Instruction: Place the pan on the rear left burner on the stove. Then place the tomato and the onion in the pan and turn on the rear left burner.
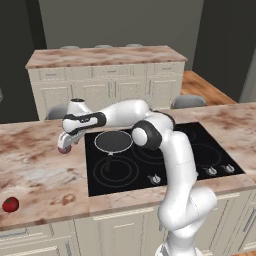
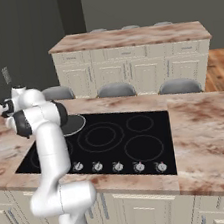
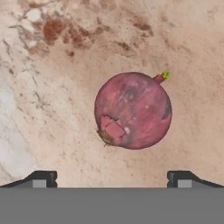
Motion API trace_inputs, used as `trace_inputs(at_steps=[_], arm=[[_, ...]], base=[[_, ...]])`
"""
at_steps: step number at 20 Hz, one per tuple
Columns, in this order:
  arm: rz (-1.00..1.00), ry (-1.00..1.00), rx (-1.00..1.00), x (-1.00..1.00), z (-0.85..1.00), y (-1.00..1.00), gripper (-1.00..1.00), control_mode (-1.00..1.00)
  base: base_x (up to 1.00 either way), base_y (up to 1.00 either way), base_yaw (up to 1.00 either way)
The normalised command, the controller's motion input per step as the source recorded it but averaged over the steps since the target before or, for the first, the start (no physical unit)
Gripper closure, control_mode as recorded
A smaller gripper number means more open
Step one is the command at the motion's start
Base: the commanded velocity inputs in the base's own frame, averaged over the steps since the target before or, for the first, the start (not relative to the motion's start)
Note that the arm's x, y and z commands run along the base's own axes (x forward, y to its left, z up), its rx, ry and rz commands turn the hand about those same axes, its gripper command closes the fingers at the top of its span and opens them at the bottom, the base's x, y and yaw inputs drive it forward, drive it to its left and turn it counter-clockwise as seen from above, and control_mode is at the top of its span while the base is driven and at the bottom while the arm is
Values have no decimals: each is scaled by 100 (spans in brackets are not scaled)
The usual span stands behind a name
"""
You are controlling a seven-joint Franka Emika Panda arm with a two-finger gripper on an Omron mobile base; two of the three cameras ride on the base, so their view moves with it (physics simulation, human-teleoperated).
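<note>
A: Where is the arm's two-finger gripper (image 1: 65, 145) sitting right now?

B: It is hanging over the marbled pink-brown stone counter (image 1: 35, 165), just left of the flat glossy black glass stove (image 1: 195, 135). In the hand view its two dark finger tips (image 3: 41, 178) are standing wide apart at the bottom, with nothing between them; the jaws are fully spread and gripping nothing.

A: And the onion?

B: The small dull pinkish-purple onion (image 3: 132, 110) is lying on the counter directly below the hand, with a little green-tipped stub at one end and a torn patch of skin on its side. In the left base view it is peeking out as a pinkish ball (image 1: 64, 148) right under the gripper, beside the stove's left edge.

A: The pan?

B: The round shallow dark grey frying pan with a pale rim (image 1: 113, 141) is resting on the rear left burner (image 1: 100, 148) of the stove; the arm is crossing in front of part of it. From the right base view only a slice of the pan (image 2: 74, 123) is showing past the arm's elbow.

A: Tomato?

B: The small bright red glossy tomato (image 1: 10, 204) is sitting on the counter near the front left, well apart from the onion and the stove.

A: Any writing or brand marks readable?

B: The row of small silver knobs (image 2: 117, 166) along the stove's front is carrying dark marks, but they are too small to read.
</note>
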Motion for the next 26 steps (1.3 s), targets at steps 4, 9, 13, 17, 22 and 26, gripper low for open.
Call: trace_inputs(at_steps=[4,9,13,17,22,26], arm=[[0,0,0,29,-18,14,-100,-100],[0,0,0,29,-16,11,-100,-100],[1,0,0,14,-9,14,-100,-100],[0,3,0,-8,-8,17,-100,-100],[0,7,0,-33,-11,3,100,-100],[0,5,0,-31,-1,0,100,-100]], base=[[0,0,0],[0,0,0],[0,0,0],[0,0,0],[0,0,0],[0,0,0]])
